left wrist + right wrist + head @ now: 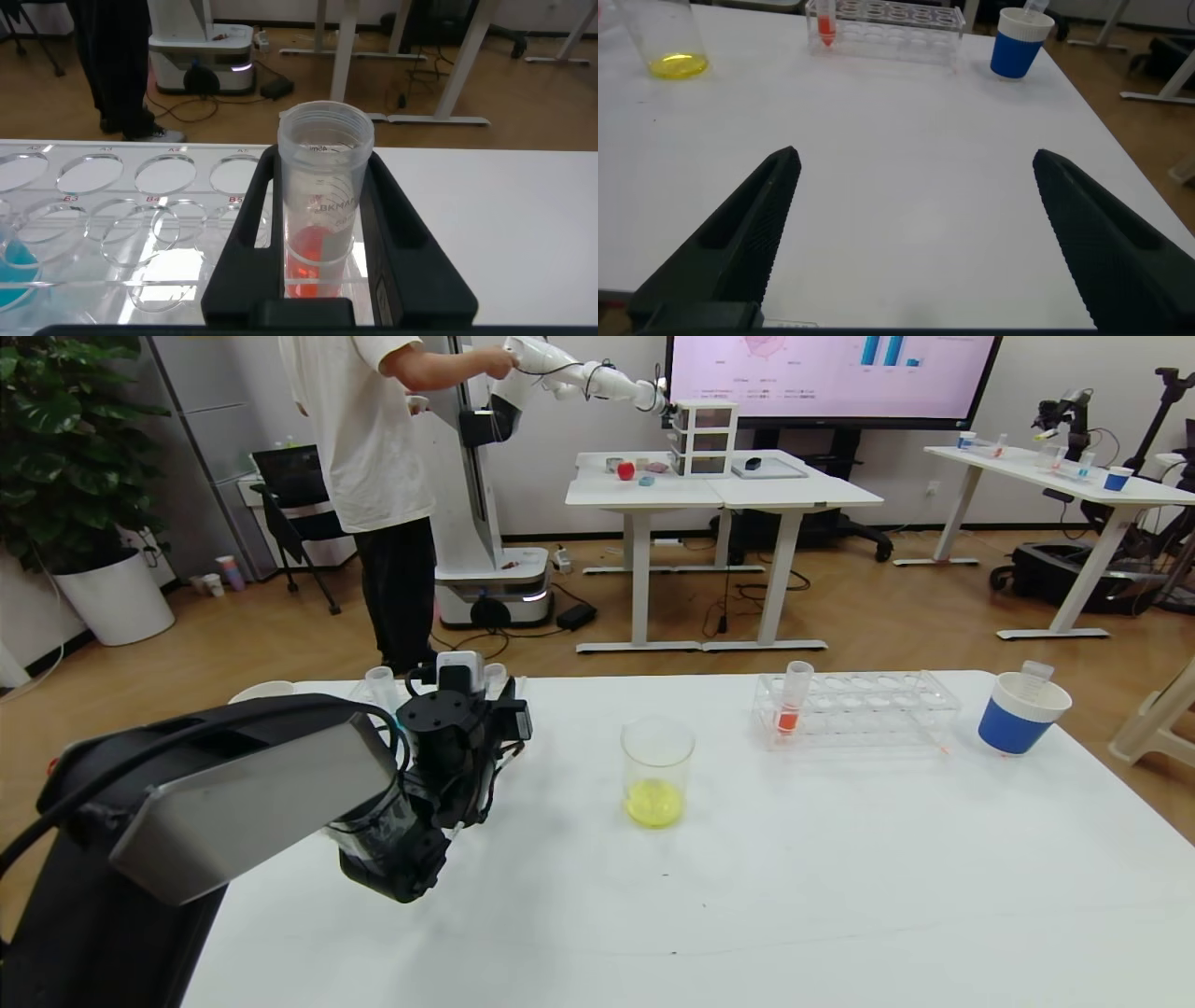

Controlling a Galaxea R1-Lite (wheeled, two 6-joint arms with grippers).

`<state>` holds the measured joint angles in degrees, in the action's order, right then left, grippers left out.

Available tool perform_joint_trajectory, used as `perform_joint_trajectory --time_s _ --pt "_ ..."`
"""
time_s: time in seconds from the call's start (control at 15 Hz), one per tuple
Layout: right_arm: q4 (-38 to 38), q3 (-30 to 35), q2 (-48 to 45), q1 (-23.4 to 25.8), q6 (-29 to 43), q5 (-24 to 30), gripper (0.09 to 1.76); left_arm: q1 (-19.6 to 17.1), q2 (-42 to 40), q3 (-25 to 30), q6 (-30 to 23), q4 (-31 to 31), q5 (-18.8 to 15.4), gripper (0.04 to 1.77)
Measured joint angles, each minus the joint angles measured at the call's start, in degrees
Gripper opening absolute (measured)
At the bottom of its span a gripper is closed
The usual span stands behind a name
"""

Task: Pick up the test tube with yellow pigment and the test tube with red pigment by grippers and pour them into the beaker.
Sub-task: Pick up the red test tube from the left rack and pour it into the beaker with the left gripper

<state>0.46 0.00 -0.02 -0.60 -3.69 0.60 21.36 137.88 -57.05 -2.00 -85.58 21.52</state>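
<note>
My left gripper (474, 698) is at the table's far left edge, over a clear rack (103, 219). In the left wrist view its black fingers (254, 219) are shut on a clear test tube with red-orange liquid (322, 201) that stands upright in the rack. The beaker (657, 771) stands mid-table with yellow liquid in its bottom; it also shows in the right wrist view (665, 37). A second red-orange tube (793, 702) stands in another clear rack (868, 707) at the right. No tube with yellow liquid shows. My right gripper (915, 159) is open and empty above bare table.
A blue-and-white paper cup (1021, 713) stands right of the right rack, near the table's far right corner. Blue liquid (11, 280) sits in a tube in the left rack. That clear tube (380, 685) stands beside my left gripper. A person and other tables are behind.
</note>
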Motion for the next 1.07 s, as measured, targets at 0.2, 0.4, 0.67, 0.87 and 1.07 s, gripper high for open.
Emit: perform_joint_trajectory --time_s 0.2,0.4,0.67,0.87,1.07 --pt "0.0 0.0 0.0 0.0 0.0 0.0 1.74 0.0 -1.2 0.0 0.4 0.2 -0.2 0.5" --pt "0.0 0.0 0.0 0.0 0.0 0.0 1.74 0.0 -5.0 -0.7 1.9 4.2 -0.8 0.5" --pt "0.0 0.0 0.0 0.0 0.0 0.0 1.74 -0.2 -11.2 -1.0 2.3 11.0 -4.1 0.5" --pt "0.0 0.0 0.0 0.0 0.0 0.0 1.74 -0.4 -13.3 -1.0 2.8 11.3 -5.5 0.5" --pt "0.0 0.0 0.0 0.0 0.0 0.0 1.74 0.4 -14.6 -1.0 5.0 11.6 -14.1 0.5"
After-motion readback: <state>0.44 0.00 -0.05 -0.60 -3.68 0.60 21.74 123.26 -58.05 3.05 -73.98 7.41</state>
